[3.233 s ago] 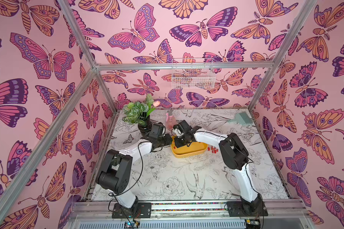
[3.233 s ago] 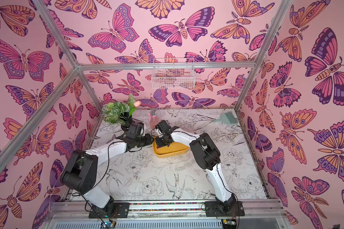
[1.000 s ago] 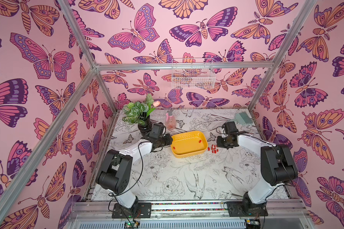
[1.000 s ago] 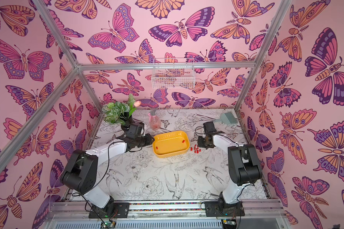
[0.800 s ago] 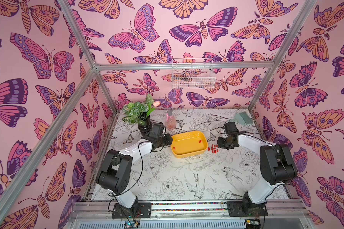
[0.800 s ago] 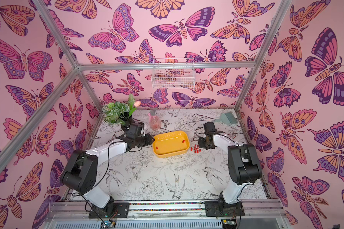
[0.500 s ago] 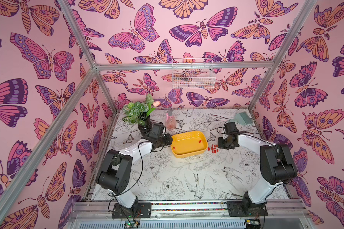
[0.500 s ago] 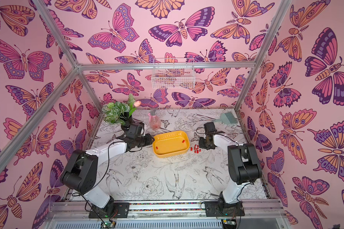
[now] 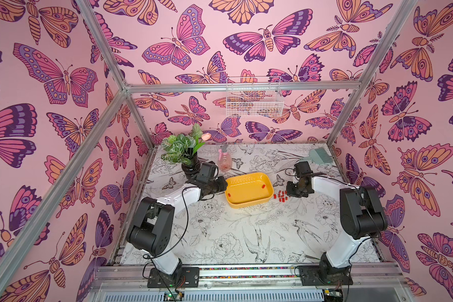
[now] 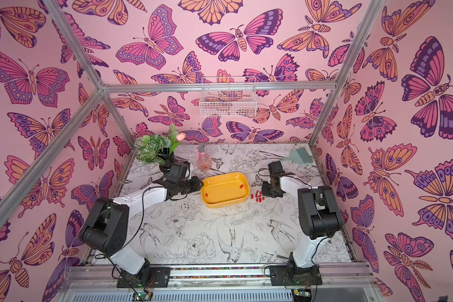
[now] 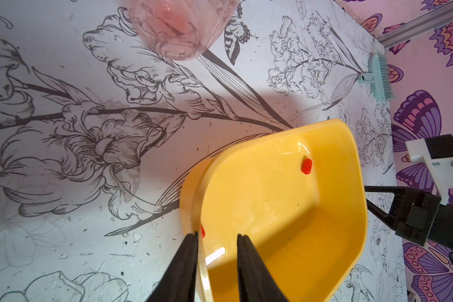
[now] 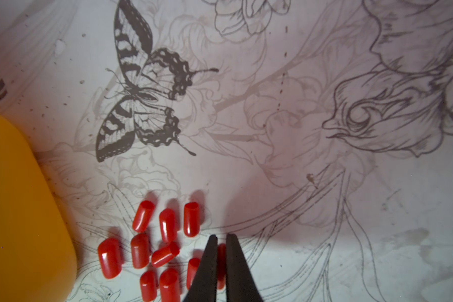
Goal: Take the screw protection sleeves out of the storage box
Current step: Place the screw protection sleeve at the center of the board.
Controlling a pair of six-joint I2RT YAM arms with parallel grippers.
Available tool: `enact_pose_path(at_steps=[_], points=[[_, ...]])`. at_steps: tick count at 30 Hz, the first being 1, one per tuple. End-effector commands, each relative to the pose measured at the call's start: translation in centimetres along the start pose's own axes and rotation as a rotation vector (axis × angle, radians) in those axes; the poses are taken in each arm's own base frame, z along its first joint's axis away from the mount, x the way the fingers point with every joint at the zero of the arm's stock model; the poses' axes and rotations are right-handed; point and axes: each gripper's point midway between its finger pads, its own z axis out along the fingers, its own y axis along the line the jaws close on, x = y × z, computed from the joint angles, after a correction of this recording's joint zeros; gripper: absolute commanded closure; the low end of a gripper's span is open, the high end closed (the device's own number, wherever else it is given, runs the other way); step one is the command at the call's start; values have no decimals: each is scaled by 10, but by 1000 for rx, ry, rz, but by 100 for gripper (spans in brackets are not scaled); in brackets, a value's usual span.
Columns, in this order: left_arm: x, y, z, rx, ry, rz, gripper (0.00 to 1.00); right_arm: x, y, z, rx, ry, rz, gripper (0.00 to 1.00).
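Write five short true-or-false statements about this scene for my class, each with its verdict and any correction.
1. Two screw protection sleeves lie inside the storage box. True.
2. The pile of sleeves on the table lies on the left gripper's side of the box. False: it lies on the right gripper's side.
3. The left gripper straddles the box's rim. True.
4. The right gripper's jaws stand wide open. False: they are almost shut.
5. The wire basket stands on the table. False: it hangs on the back wall.

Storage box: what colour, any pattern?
Plain yellow, no pattern. The storage box shows best in the left wrist view.
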Motion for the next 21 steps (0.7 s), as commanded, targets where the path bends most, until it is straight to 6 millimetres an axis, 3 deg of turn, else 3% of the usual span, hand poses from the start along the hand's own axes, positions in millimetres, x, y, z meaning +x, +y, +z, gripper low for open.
enact_pose_path(at_steps=[1, 21], points=[[1, -3, 1, 9, 11, 14, 69, -6, -2, -1, 9, -3, 10, 86], [1, -4, 0, 13, 10, 15, 69, -5, -2, 3, 8, 12, 8, 85]])
